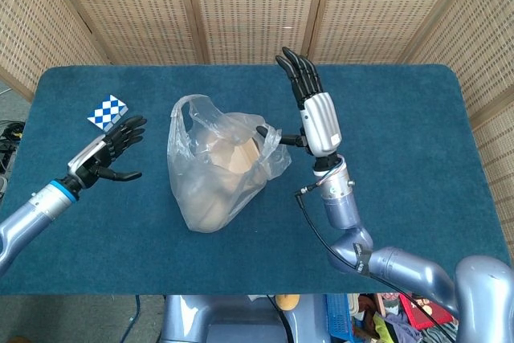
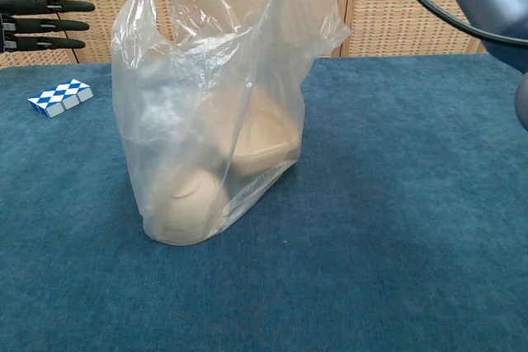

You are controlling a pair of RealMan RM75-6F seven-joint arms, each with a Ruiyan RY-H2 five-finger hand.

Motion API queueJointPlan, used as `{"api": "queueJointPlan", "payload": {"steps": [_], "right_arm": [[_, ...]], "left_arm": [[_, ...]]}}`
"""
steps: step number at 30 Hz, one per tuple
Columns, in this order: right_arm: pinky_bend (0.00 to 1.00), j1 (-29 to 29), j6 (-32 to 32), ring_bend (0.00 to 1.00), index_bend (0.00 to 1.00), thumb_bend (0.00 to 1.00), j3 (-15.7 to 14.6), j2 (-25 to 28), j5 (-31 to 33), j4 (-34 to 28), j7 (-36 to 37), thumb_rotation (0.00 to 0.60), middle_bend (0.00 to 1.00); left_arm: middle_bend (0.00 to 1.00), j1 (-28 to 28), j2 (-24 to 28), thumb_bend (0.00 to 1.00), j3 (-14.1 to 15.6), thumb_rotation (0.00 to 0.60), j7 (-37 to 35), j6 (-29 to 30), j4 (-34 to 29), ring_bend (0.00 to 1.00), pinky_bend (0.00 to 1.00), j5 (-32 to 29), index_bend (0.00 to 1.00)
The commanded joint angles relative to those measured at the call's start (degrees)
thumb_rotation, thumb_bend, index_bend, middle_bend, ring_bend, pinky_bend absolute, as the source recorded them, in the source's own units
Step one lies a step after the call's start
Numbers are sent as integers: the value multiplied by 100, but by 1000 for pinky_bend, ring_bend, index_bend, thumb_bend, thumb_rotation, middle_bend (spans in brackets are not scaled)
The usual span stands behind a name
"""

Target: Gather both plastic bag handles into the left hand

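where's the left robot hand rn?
Head view: left robot hand is open over the table's left side, between the blue-white checkered block and the plastic bag, touching neither.

I see bright, even daylight in both views — shadows on the blue table (image 1: pixel 401 118) are faint. The clear bag (image 2: pixel 206 121) shows soft white glare on its folds. Everything looks sharp, without blur.
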Motion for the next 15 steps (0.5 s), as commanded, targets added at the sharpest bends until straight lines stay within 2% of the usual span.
{"api": "queueJointPlan", "payload": {"steps": [1, 6, 15], "right_arm": [[44, 8, -4, 0, 27, 85, -13, -8, -2, 24, 13, 600, 58], [44, 30, -3, 0, 28, 86, -36, -22, -20, 20, 13, 600, 59], [44, 40, 21, 0, 28, 85, -79, -19, -57, 25, -10, 600, 60]], "left_arm": [[0, -422, -323, 82, 358, 600, -1342, 41, 664, 0, 11, 276, 0], [0, -682, -716, 83, 521, 600, -2604, 365, 1247, 0, 41, 391, 0], [0, -1234, -1169, 82, 834, 600, -4128, 639, 1831, 0, 78, 593, 0]]}}
